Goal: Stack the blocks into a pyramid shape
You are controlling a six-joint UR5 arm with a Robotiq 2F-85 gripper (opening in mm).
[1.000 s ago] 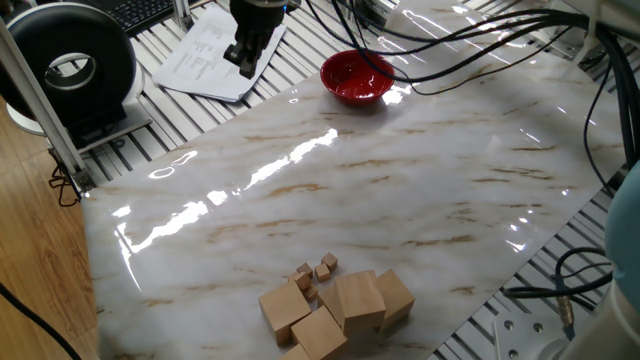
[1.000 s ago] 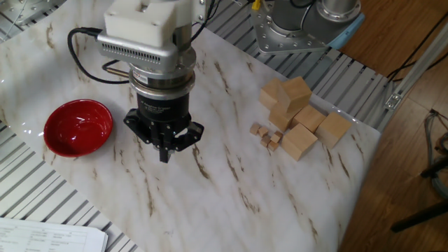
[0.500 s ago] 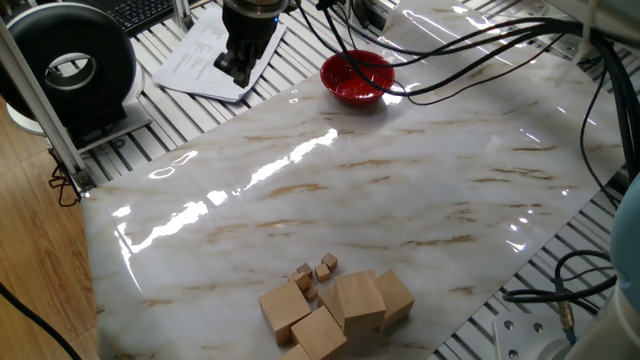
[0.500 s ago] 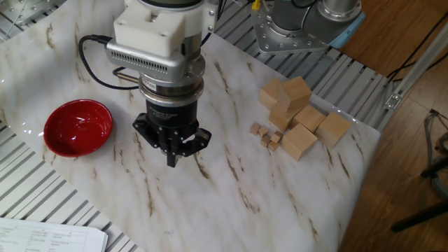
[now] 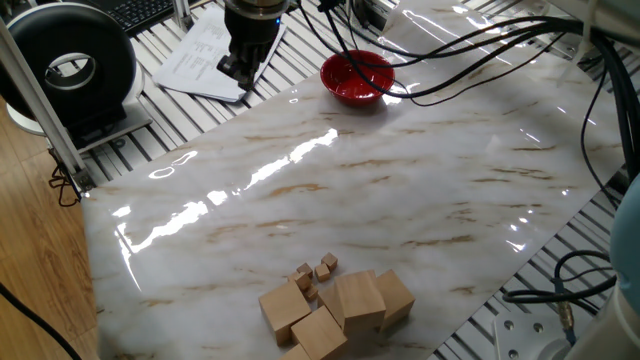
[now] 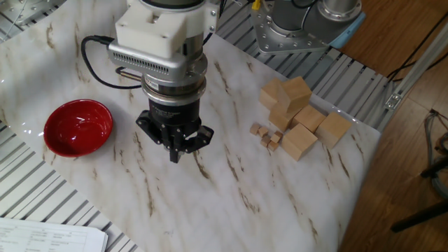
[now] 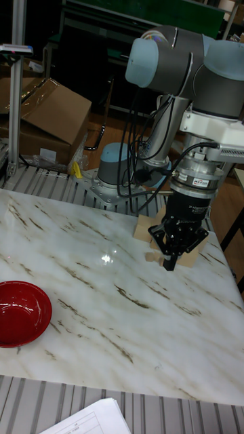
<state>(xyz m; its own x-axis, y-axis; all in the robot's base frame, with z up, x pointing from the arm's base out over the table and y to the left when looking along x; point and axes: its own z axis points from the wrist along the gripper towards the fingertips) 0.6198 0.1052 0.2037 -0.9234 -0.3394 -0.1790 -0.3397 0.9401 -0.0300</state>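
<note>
A: What has changed? The tool (image 6: 176,155) has drifted a little toward the blocks (image 6: 297,115) over the last second, fingers pressed together, carrying nothing.

B: So the task is barely begun. The blocks sit in a loose cluster near the table (image 6: 231,203) edge, one perched on others, no pyramid yet.

A: Around them?

B: Tiny cubes (image 6: 267,136) lie just beside the cluster, on the tool's side, possibly crowding a grasp. The red bowl (image 6: 78,127) is well apart.
</note>
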